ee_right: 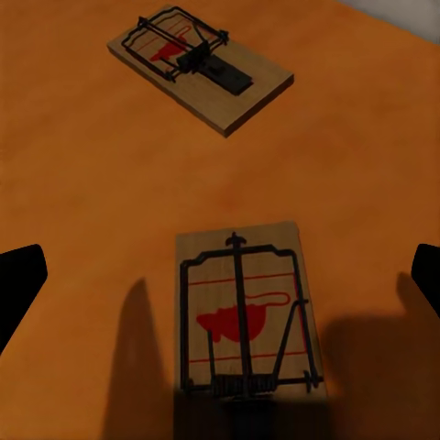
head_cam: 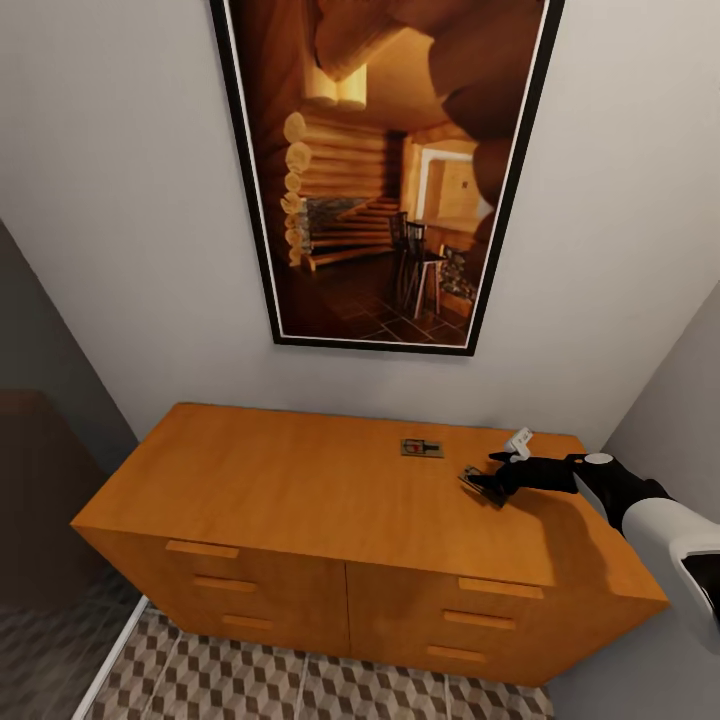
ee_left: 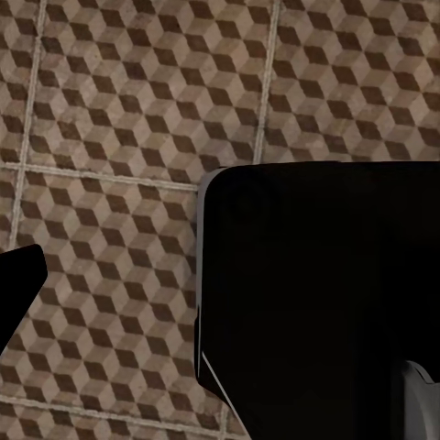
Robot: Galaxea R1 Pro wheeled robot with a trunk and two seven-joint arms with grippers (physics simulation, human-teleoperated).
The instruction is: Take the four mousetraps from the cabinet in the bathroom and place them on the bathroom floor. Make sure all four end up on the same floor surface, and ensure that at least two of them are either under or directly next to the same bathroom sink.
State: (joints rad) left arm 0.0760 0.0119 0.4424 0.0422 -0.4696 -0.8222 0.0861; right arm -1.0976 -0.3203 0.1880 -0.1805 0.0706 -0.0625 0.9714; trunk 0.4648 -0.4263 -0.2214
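Note:
Two mousetraps lie on top of the orange-brown cabinet [head_cam: 280, 480]. One mousetrap [head_cam: 422, 448] [ee_right: 202, 66] lies nearer the wall. The other mousetrap [head_cam: 476, 484] [ee_right: 246, 312] lies flat between the spread fingers of my right gripper [head_cam: 488, 482] [ee_right: 220, 275], which is open just above the cabinet top and holds nothing. My left gripper [ee_left: 220, 275] hangs open over the cube-patterned bathroom floor [ee_left: 110, 110], one dark fingertip [ee_left: 18, 284] showing. The bathroom sink is out of view.
A large framed picture [head_cam: 385, 170] hangs on the white wall behind the cabinet. Walls close in on both sides, with a dark brown piece [head_cam: 40, 500] at the left. Patterned floor [head_cam: 250, 680] runs before the drawers. A black body part [ee_left: 321, 293] fills part of the left wrist view.

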